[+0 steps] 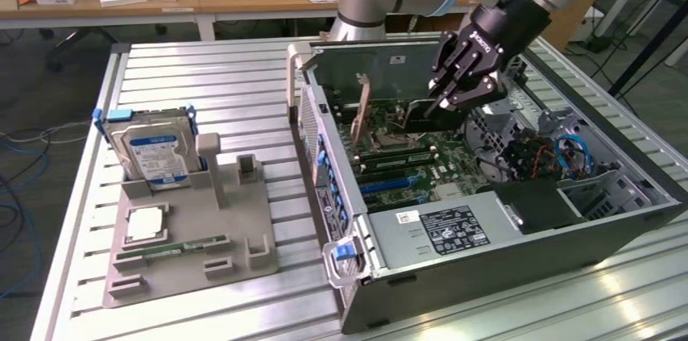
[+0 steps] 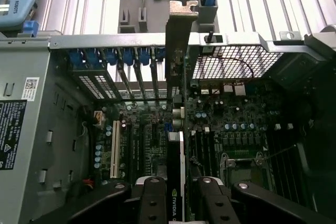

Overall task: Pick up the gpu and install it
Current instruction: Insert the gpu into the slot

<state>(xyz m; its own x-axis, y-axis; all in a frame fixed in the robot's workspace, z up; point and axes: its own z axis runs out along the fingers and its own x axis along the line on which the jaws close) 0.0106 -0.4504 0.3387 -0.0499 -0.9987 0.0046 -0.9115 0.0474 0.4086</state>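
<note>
Slatted aluminium table (image 1: 215, 75) carries the open computer case (image 1: 430, 284). Inside it the gpu (image 2: 176, 156) stands edge-on over the motherboard (image 2: 236, 129). My gripper (image 2: 178, 195) is partly closed, with a finger pressed on each face of the card. Its silver bracket (image 2: 181, 30) lines up at the rear slot wall. I cannot tell whether the edge has entered the slot. To seat it well, I judge the card must stay square and go straight down without rocking. On the exterior view's left stands the hard drive (image 1: 156, 151).
</note>
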